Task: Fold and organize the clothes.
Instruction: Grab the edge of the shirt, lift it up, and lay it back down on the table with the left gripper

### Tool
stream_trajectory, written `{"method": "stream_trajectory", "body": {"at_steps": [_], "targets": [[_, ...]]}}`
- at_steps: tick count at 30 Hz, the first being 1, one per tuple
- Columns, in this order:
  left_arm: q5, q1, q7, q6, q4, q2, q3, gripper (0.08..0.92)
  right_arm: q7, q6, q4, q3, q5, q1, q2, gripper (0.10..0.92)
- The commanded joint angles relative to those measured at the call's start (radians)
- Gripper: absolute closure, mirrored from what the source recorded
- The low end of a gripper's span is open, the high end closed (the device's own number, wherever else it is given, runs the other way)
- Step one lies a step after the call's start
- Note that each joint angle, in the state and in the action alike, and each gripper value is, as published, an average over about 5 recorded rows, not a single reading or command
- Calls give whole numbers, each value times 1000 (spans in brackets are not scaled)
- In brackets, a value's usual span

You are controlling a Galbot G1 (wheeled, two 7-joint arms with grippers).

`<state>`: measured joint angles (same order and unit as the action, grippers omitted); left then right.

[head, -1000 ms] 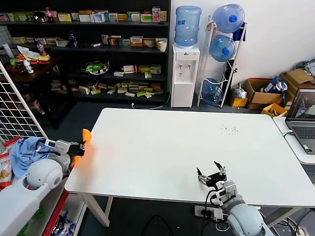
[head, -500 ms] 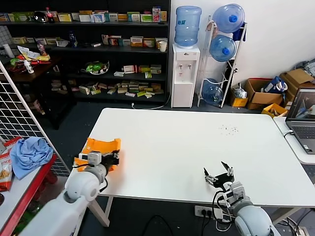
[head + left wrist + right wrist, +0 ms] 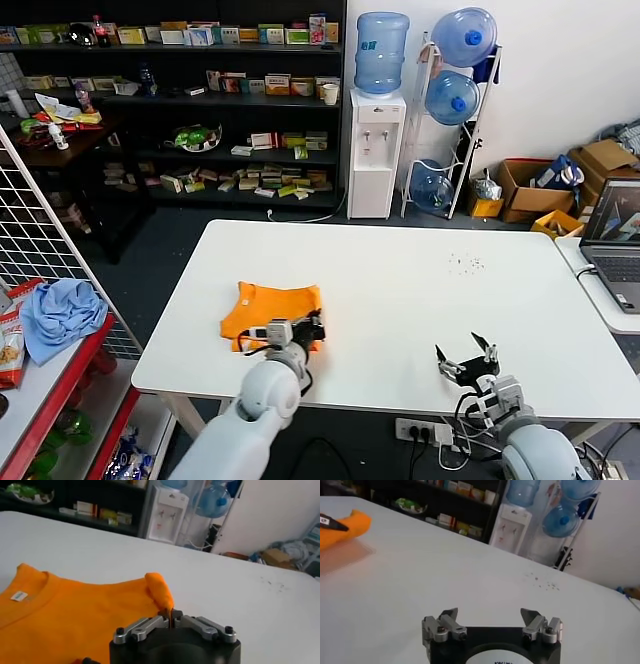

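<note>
The orange T-shirt lies on the white table left of the middle, near the front edge. My left gripper is shut on a pinched fold of the shirt at its right front corner. In the left wrist view the shirt spreads flat with its collar and a white label showing, and the fold rises into my shut left gripper. My right gripper is open and empty above the table's front right part. In the right wrist view my right gripper is open over bare table, and the shirt shows far off.
A light blue cloth lies on a red shelf at the left beside a white wire grid. A laptop stands on a side table at the right. Shelves, a water dispenser and boxes stand behind the table.
My left gripper has carried the orange shirt from beyond the table's left edge rightward onto the table. My right gripper has drifted a little right and toward the front edge, still open.
</note>
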<state>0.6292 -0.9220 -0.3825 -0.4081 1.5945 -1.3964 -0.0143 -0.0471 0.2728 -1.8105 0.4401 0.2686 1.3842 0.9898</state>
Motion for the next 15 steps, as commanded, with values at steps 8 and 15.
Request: {"method": "stream_trajectory", "body": {"at_steps": [8, 15], "targets": [[-15, 34, 39, 309, -299, -262, -58, 877, -13, -7, 5, 67, 21, 31, -23, 203], [60, 4, 108, 392, -223, -262, -71, 730, -26, 8, -12, 44, 15, 13, -5, 203]]}}
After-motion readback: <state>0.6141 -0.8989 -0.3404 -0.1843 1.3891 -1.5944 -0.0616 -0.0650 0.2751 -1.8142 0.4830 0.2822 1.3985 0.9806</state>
